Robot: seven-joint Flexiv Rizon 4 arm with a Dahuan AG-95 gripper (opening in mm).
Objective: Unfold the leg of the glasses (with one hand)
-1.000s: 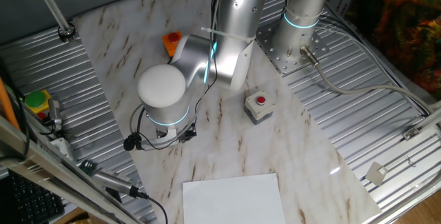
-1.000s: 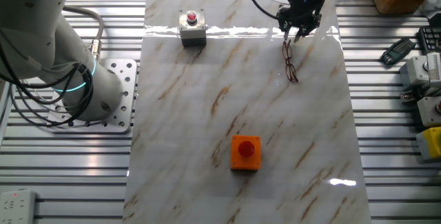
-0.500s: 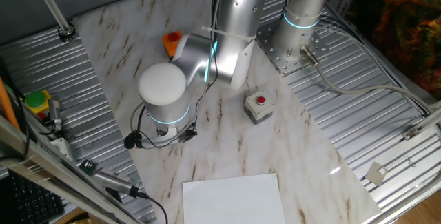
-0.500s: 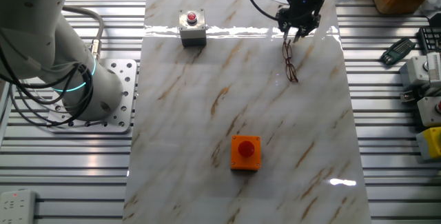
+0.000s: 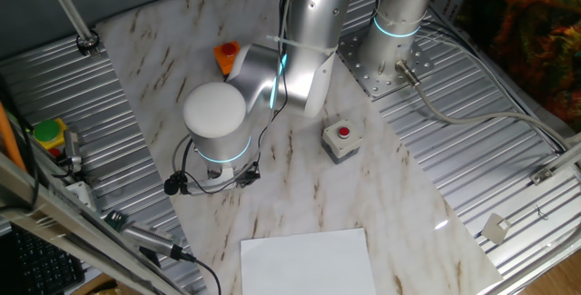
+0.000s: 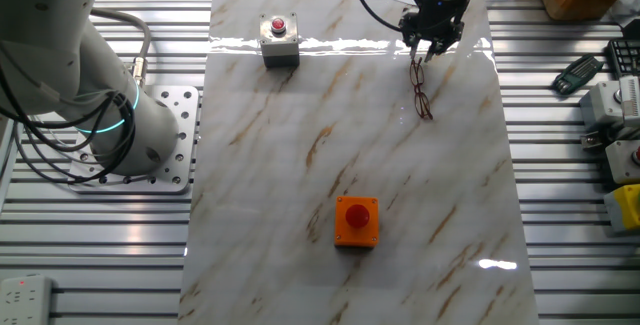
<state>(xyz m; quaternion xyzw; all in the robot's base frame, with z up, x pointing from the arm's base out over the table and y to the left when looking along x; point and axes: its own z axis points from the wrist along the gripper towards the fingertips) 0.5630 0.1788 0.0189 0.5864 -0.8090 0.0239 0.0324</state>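
The arm reaches straight down over the surface (image 6: 300,185), its fingers (image 6: 424,55) at the end of the glasses (image 6: 423,89).

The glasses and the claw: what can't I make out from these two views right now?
- The glasses: in one fixed view the arm's white joint hides them completely.
- Which leg is folded or open: too thin to tell in the other fixed view.
- The claw: at the far end of the glasses in the other fixed view; contact and jaw state too small to tell. Hidden under the arm in one fixed view.
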